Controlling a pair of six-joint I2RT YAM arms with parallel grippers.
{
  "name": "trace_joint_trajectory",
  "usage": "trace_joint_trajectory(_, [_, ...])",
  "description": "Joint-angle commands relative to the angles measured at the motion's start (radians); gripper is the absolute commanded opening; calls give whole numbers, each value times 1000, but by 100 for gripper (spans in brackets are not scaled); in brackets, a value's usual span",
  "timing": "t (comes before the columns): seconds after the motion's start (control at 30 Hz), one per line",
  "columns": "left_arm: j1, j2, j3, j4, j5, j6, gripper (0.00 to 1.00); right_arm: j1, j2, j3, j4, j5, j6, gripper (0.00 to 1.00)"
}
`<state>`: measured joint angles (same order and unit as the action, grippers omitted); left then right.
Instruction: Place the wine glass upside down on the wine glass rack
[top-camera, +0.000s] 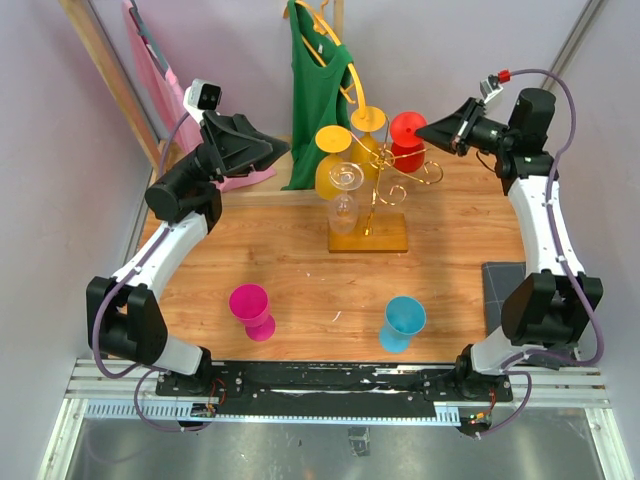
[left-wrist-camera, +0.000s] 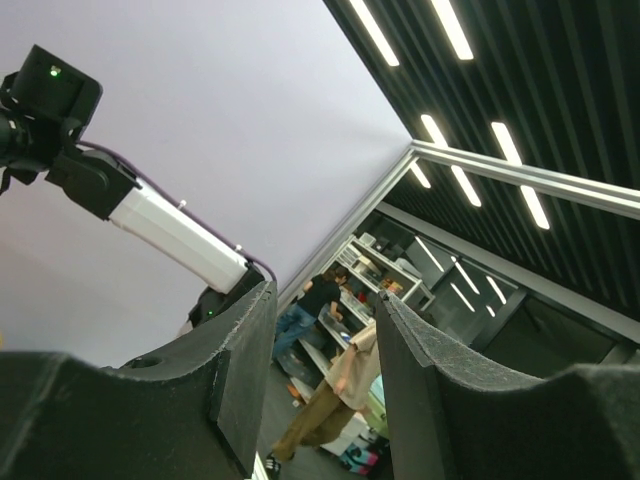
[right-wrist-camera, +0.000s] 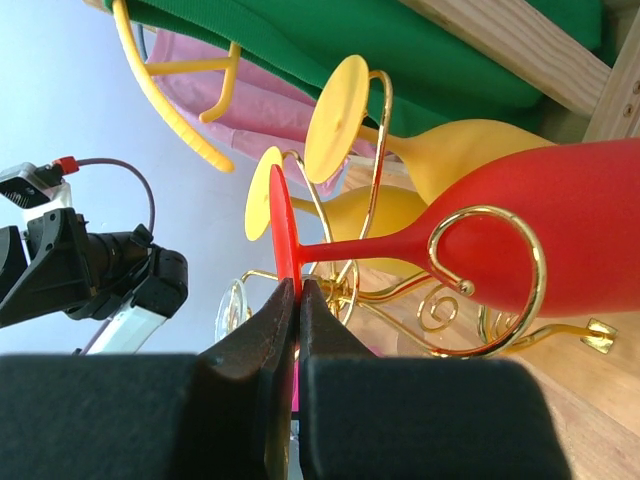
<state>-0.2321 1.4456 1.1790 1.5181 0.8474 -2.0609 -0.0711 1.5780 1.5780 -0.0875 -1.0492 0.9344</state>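
A red wine glass hangs upside down at the right side of the gold wine glass rack. In the right wrist view its bowl lies behind a curled wire arm and its thin foot is pinched edge-on. My right gripper is shut on that foot, seen from above at the gripper. My left gripper is raised left of the rack, apart from it. It points up at the ceiling with its jaws open and nothing between them.
Two yellow glasses and a clear glass hang on the rack. A pink glass and a blue glass stand on the near table. A green garment and a pink garment hang behind on a wooden frame.
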Motion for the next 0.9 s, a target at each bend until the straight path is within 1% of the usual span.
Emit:
trace_joint_trajectory(0.0, [5,-9,-8,77,8,14,49,2,-69,-34,1,-22,-10,1])
trace_joint_trajectory(0.17, [6,-5,1,78,7,11,49,-39,-111,-103,6,-1,8,1])
trace_joint_trajectory(0.33, [5,-1,8,71,7,14,49,-64,-130,-128,8,0,9,1])
trace_joint_trajectory(0.67, [5,-1,16,65,11,15,49,-132,-110,-115,32,0,29,1])
trace_joint_trajectory(0.87, [5,-3,12,63,14,18,49,-141,-61,-68,37,-9,37,1])
